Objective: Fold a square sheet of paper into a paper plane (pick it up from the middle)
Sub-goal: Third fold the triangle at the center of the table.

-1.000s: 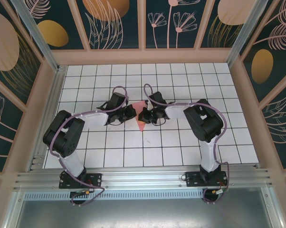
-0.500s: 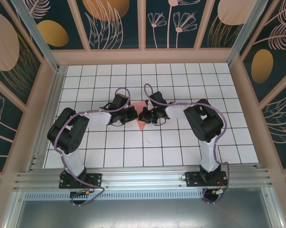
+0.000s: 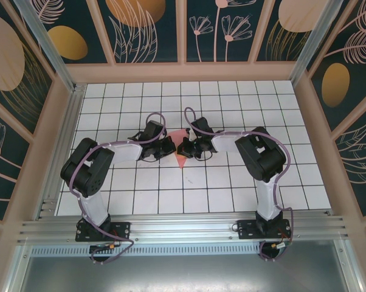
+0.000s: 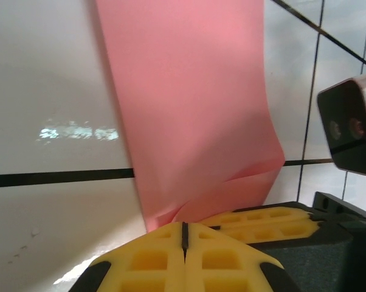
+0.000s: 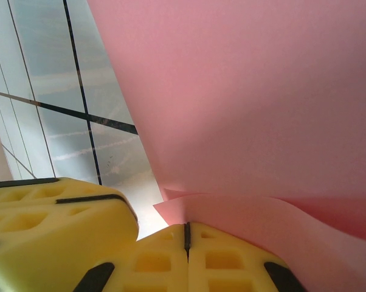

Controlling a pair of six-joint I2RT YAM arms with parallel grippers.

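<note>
At the centre of the table [image 3: 231,182] the half-folded sheet of paper [image 3: 182,160], pointing to 6 o'clock, is pinched from 9 o'clock by the left gripper [image 3: 171,146] and from 3 o'clock by the right gripper [image 3: 184,148], both clamped tight, seemingly so that a fold is steadied

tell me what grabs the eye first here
A thin pink-red paper sheet, folded to a point, shows at the middle of the white gridded table. The black left gripper and right gripper meet at it from either side, their yellow fingers pinched shut on its edge.
</note>
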